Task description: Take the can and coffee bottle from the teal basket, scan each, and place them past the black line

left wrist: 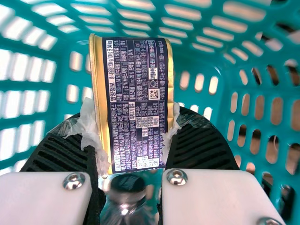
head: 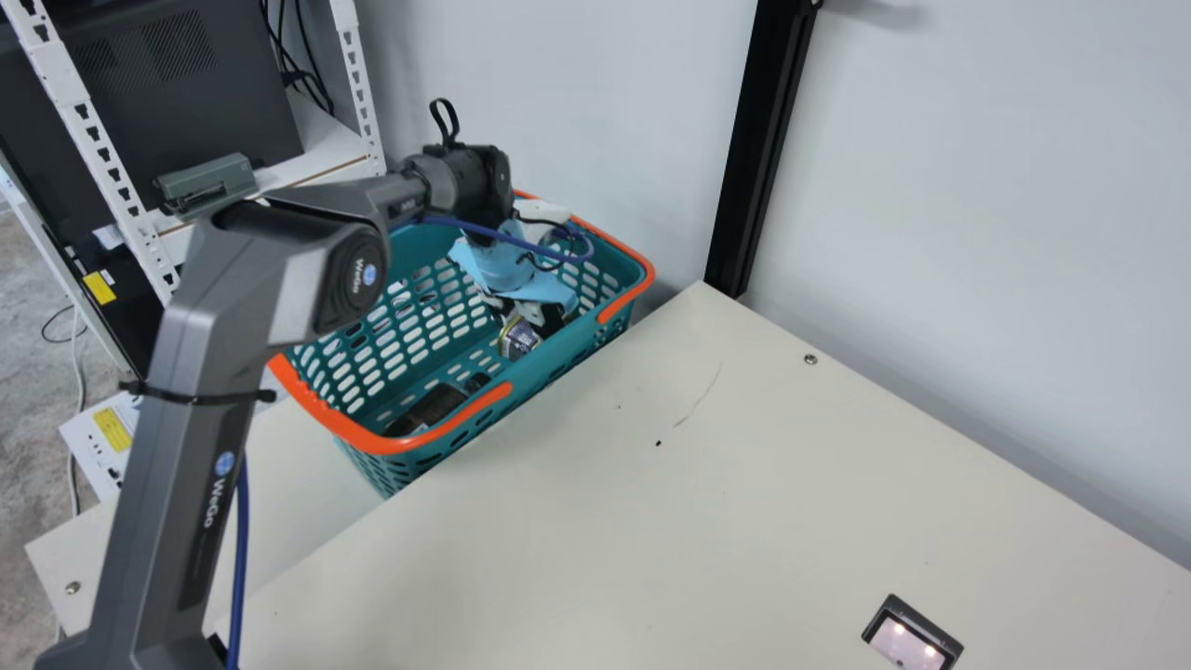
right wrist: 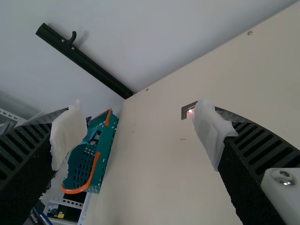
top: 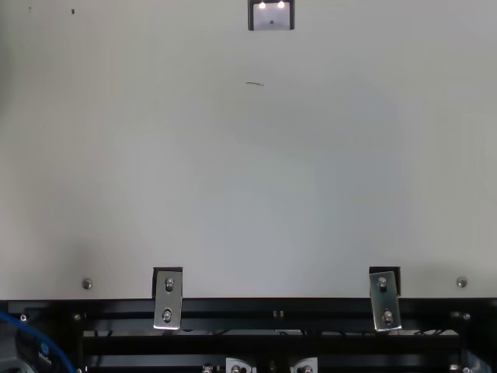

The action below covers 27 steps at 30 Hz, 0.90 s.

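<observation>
The can [left wrist: 136,93] is inside the teal basket [head: 344,423], toward three o'clock of its middle in the main view, with the left gripper [left wrist: 135,129] clamped across its sides. Its wall looks like thin metal, stiff lengthwise but easy to dent if squeezed hard, and probably fairly heavy for its size if full. The printed side is smooth and could slip or turn; the whitish wrap on the pads should add some bite. The hold sits nearer the end by the palm, the far end standing out past the fingertips, so a knock on the basket wall could tilt it; a level, slow lift would suit.

The coffee bottle [head: 433,407] lies toward seven o'clock in the basket. It seems to be smooth, rigid and dark-capped, though my view of it is poor; being round, it may roll when touched. I would take it across the thick of the body, near its middle, rather than by the narrow cap.

The right gripper [right wrist: 140,131] has its fingers wide apart, with nothing between them. The scanner [head: 910,644] sits on the worktop [head: 707,521], at four o'clock from the basket in the main view.
</observation>
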Each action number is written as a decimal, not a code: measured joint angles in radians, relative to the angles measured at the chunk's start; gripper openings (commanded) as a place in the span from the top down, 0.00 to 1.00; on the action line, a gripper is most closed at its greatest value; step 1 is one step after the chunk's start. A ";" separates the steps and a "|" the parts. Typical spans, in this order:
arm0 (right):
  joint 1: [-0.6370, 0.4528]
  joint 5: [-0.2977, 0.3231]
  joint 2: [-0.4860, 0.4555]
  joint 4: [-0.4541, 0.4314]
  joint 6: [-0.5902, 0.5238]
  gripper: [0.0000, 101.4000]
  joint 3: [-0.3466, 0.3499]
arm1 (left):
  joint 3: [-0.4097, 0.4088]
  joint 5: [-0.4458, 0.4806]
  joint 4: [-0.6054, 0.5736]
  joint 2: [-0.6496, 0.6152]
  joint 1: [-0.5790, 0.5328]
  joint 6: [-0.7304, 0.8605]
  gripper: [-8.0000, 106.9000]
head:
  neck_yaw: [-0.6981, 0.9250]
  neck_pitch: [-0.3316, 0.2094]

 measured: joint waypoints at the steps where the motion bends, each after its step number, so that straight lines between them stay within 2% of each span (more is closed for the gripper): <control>1: 0.000 0.000 0.000 0.000 0.000 0.00 0.000 | 0.024 -0.012 -0.006 -0.028 0.010 0.011 0.84 | 0.000 0.000; 7: 0.000 0.000 0.000 0.000 0.000 0.00 0.000 | 0.165 -0.062 -0.066 -0.218 0.055 0.078 0.84 | 0.000 0.000; 13: 0.000 0.000 0.000 0.000 0.000 0.00 0.000 | 0.290 -0.017 -0.164 -0.415 0.108 0.138 0.84 | 0.000 0.000; 19: 0.000 0.000 0.000 0.000 0.000 0.00 0.000 | 0.344 0.106 -0.295 -0.564 0.162 0.143 0.84 | 0.000 0.005; 24: 0.000 0.000 0.000 0.000 0.000 0.00 0.000 | 0.367 0.248 -0.418 -0.663 0.196 0.101 0.84 | 0.000 0.000; 27: 0.000 0.000 0.000 0.000 0.000 0.00 0.000 | 0.431 0.292 -0.492 -0.709 0.173 0.080 0.84 | 0.000 0.000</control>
